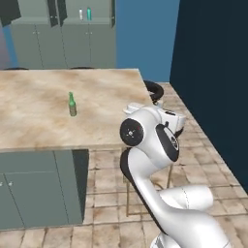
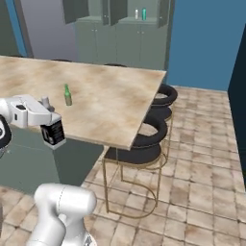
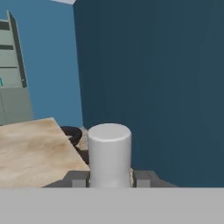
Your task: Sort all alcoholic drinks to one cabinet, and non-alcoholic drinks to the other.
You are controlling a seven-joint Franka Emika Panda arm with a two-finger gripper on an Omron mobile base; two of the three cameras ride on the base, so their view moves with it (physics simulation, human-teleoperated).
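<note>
**Square bottle riding in the gripper, green one waiting on the island**

The big marbled counter (image 2: pixel 110 103) is spreading across both base views, a flat beige stone-look slab with a sharp corner; under it black ring-backed stools (image 2: pixel 144 141) on thin brass legs are tucking in. At the far wall the grey cabinet (image 2: pixel 125 19) is standing with its doors swung open, and on its shelf the white bottle (image 2: pixel 136 14) and the teal bottle (image 2: pixel 143 14) are sitting side by side, close together and upright.

On the counter the slim green glass bottle (image 1: pixel 72 104) is standing alone, upright, well apart from the edges.

The gripper (image 2: pixel 50 129) is hanging off the counter's near side, its fingers (image 3: pixel 142 178) pinching the square bottle with the black label (image 2: pixel 53 133) just below its pale cylindrical cap (image 3: pixel 109 153), so the body is dangling beneath.

Judging by looks, this bottle is rigid, smooth glass: light for the arm, slippery and breakable if knocked. Its flat sides are offering the pads the surest seat; a hold near the neck is probably letting it swing. The round green one would likely want gripping at mid-body.
</note>
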